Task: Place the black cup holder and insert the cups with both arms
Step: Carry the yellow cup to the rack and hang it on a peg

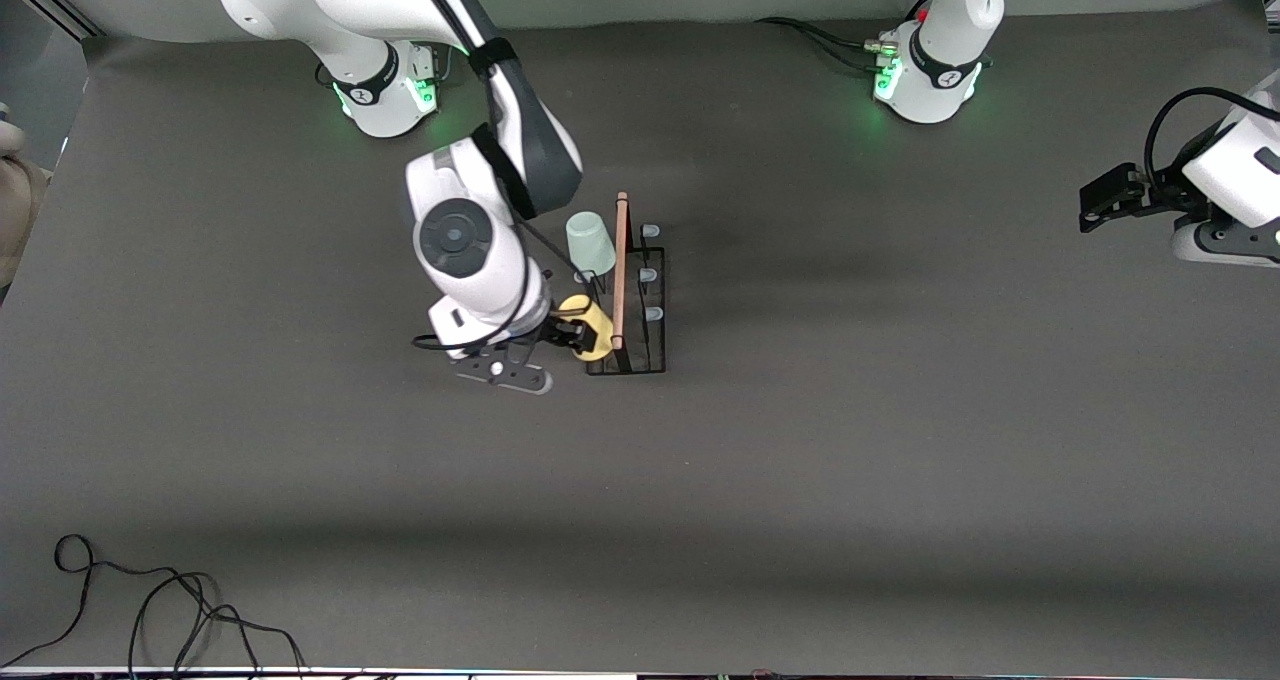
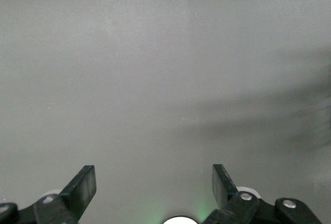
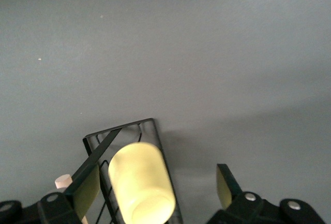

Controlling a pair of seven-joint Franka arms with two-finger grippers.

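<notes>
I see the right tool (image 3: 155,190) released, fingers spread either side of the yellow cup (image 1: 588,327) sitting on the black cup holder (image 1: 640,300). The left tool (image 2: 154,187) waits spread wide over bare desk (image 1: 900,460).

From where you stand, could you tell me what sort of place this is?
Most likely a robotics lab test bench: two white Franka arms bolted to a bare grey table, a black cup holder as the practice prop, and loose cables at its edge.
</notes>
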